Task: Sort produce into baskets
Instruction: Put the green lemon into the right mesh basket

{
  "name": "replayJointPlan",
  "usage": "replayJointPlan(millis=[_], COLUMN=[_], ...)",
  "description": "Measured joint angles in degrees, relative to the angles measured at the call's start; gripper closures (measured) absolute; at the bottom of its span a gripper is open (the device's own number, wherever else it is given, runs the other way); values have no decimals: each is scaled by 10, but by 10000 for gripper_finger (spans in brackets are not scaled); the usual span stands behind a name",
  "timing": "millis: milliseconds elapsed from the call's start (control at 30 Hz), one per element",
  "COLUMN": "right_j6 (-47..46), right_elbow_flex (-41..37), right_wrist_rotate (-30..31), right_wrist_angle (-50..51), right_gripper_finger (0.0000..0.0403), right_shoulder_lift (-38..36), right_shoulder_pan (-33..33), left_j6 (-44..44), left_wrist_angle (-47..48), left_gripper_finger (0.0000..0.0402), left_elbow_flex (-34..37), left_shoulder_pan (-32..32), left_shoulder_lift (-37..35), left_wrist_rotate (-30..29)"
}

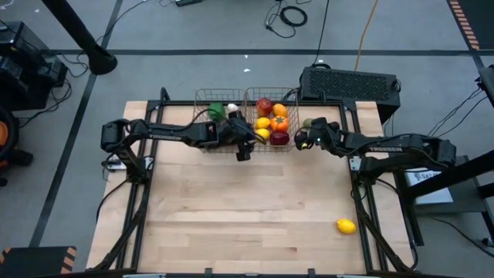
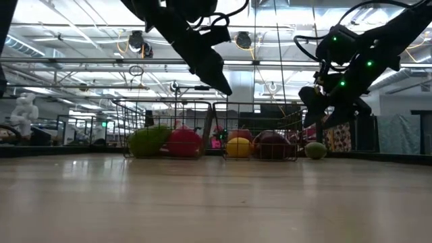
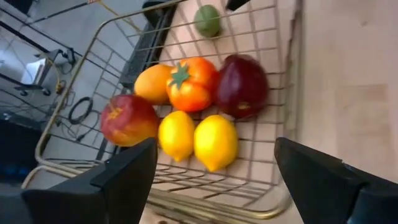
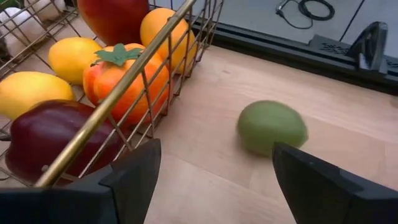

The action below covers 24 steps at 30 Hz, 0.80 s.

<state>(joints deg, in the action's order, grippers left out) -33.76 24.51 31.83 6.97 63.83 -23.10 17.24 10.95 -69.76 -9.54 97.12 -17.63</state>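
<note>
Right wrist view: the right gripper (image 4: 211, 180) has its two dark fingers spread wide and holds nothing. Just ahead of the gap, slightly toward one finger, a green fruit (image 4: 272, 127) lies on the bare table (image 4: 348, 118). It is a smooth, dull green, rounded oval, with its long axis running roughly across the gap between the fingers. It sits just beside the right basket (image 4: 118, 93), outside the wire wall and not touching it.

Seen from above, this fruit (image 1: 308, 123) is near the table's far edge, between the right basket (image 1: 272, 127) and the far right corner. The right gripper (image 1: 306, 140) hovers almost over it, clearly the nearer arm. In the low view the gripper hangs above the table with the fruit (image 2: 315, 150) below it.

The left gripper (image 3: 211, 180) is also wide open and empty, poised over the right basket's near wall, facing its contents: two lemons (image 3: 198, 139), an orange tomato-like piece (image 3: 191, 84), a dark red piece (image 3: 242, 85), a red apple (image 3: 127, 119) and an orange fruit (image 3: 153, 83).

The left basket (image 1: 216, 112) adjoins it and holds green and white items.

One lemon (image 1: 346, 226) lies alone near the table's near right corner, well apart from both grippers.
</note>
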Motion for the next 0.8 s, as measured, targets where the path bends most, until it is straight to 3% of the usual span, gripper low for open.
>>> replayJointPlan(millis=[433, 600, 800], right_j6=[-6, -2, 33], right_elbow_flex=[5, 5, 6], right_wrist_rotate=[11, 49, -2], right_wrist_angle=[92, 85, 85], right_gripper_finger=[105, 106, 106], right_shoulder_lift=[-109, -99, -53], right_shoulder_pan=[-15, -47, -87], left_j6=[28, 58, 58], left_wrist_angle=[-18, -33, -41], left_gripper_finger=[71, 71, 71], left_elbow_flex=[0, 0, 0], left_shoulder_pan=[-91, -116, -122], left_shoulder_lift=[0, 22, 40], left_wrist_rotate=[120, 156, 144])
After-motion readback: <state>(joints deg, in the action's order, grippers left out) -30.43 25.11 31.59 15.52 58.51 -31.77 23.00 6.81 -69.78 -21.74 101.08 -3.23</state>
